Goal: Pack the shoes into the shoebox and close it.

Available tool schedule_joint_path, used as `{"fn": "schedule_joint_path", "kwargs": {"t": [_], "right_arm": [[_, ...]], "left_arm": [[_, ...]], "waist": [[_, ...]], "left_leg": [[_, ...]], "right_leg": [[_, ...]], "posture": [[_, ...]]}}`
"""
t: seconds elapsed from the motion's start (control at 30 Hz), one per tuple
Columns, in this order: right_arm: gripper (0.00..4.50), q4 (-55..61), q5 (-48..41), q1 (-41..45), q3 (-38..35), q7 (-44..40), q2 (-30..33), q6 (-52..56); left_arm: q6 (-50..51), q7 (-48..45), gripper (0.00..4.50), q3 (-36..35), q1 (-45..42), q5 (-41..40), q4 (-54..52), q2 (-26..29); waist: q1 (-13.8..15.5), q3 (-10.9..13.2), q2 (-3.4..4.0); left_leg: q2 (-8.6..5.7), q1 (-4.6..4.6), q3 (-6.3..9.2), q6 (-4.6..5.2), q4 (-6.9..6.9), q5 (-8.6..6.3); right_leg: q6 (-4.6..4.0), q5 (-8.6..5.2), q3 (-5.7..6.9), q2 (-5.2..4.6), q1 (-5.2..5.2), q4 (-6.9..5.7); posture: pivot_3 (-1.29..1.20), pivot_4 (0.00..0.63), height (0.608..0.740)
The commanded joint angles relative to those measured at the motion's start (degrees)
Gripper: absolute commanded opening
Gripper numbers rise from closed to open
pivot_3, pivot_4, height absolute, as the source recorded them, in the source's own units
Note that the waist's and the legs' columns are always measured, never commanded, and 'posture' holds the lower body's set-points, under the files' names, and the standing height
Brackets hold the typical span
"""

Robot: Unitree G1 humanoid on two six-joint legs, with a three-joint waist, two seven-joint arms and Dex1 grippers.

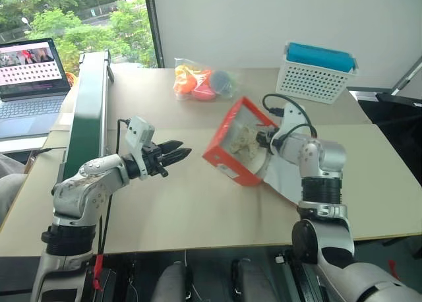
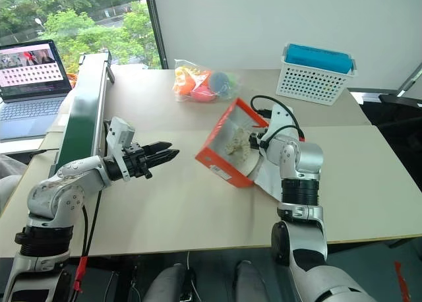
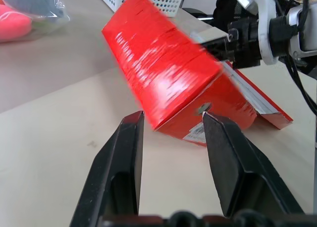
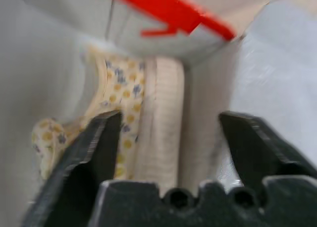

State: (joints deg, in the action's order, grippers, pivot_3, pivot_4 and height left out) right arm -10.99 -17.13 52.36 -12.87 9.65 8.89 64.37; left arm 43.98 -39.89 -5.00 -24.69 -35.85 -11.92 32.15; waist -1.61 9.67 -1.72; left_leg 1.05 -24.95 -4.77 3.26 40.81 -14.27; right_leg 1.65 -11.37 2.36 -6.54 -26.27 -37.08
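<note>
The orange-red shoebox stands tipped up on the table, its white inside facing my right arm. Its lid lies open flat on the table under that arm. Cream shoes with a small flower print lie inside. My right gripper is at the box's mouth, open, its fingers spread in front of the shoes with nothing between them. My left gripper hovers a short way left of the box, pointing at its end wall. It is open and holds nothing.
A clear bag of orange and blue toys lies at the back of the table. A white perforated basket with a teal top stands at the back right. A dark green rail and a laptop are at the left.
</note>
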Motion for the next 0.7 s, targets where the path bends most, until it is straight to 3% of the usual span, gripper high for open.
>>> {"fn": "schedule_joint_path", "kwargs": {"t": [0.03,0.3,0.47,0.53,0.6,0.7], "right_arm": [[4.48,5.1,0.6,4.4,3.6,-3.1,1.4,-0.3],[4.48,8.6,2.1,5.5,11.8,-12.2,5.6,-2.5],[4.48,19.2,-5.4,1.0,16.8,-30.6,9.8,-5.2],[4.48,26.3,-6.8,-4.4,19.4,-38.4,14.1,-9.6],[4.48,32.4,-8.3,-11.4,20.7,-45.6,18.8,-14.0],[4.48,37.3,-10.9,-21.2,20.8,-53.7,23.9,-18.5]], "left_arm": [[-1.6,0.3,2.0,-0.7,-0.6,0.3,-2.0,-0.2],[-1.7,0.2,2.0,-1.3,0.3,0.0,-2.8,0.2],[-4.5,2.0,2.0,-1.7,2.4,3.8,-1.6,1.3],[-9.6,10.5,2.0,-3.8,1.1,10.0,3.2,-0.8],[-13.5,25.1,2.0,-9.2,-2.1,15.4,9.4,-4.7],[-17.9,40.3,2.0,-15.0,-2.5,22.2,11.4,-8.0]], "waist": [[-0.1,0.0,0.0],[0.1,0.0,0.0],[0.2,0.0,0.0],[0.4,0.0,0.0],[1.2,0.0,-0.03],[1.6,0.0,-0.19]], "left_leg": [[0.0,0.0,0.0,0.0,0.0,0.0],[-0.01,-0.01,0.01,0.01,0.0,-0.01],[0.0,-0.01,0.01,0.02,-0.04,-0.02],[0.01,-0.01,0.01,0.04,-0.03,-0.03],[0.0,0.02,0.06,0.06,-0.01,-0.04],[0.0,0.0,0.15,0.07,0.05,-0.04]], "right_leg": [[0.0,0.0,0.0,0.0,-0.01,0.0],[0.0,0.0,0.02,-0.03,0.01,0.03],[0.0,0.0,0.02,-0.01,0.0,0.08],[0.0,0.0,0.02,-0.01,0.01,0.09],[0.01,0.0,0.08,-0.03,0.09,0.13],[0.01,0.02,0.15,-0.05,0.17,0.21]], "posture": [[0.0,0.15,0.699],[0.0,0.15,0.699],[0.0,0.15,0.699],[0.0,0.15,0.699],[0.0,0.15,0.699],[0.0,0.15,0.699]]}}
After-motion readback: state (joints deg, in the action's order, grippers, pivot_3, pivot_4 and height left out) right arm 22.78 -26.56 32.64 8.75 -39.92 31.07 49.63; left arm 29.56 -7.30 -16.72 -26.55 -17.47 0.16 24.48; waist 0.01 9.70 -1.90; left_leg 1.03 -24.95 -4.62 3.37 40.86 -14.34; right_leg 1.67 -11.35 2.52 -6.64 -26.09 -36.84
